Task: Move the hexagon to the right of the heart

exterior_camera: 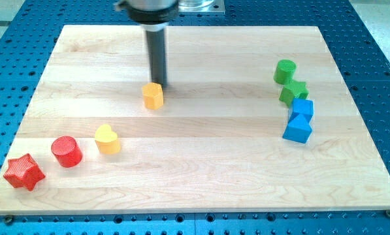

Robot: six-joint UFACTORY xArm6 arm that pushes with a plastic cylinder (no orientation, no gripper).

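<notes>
The yellow hexagon block (153, 95) lies on the wooden board, left of the middle. The yellow heart block (107, 139) lies below and to the left of it, toward the view's lower left. My tip (160, 87) stands just above and slightly right of the hexagon, touching or almost touching its upper right edge. The dark rod rises from there to the view's top.
A red cylinder (66, 151) and a red star (23, 172) lie left of the heart near the board's lower left corner. At the right, a green cylinder (285, 71), a green star (293, 92) and two blue blocks (302, 108) (297, 129) form a column.
</notes>
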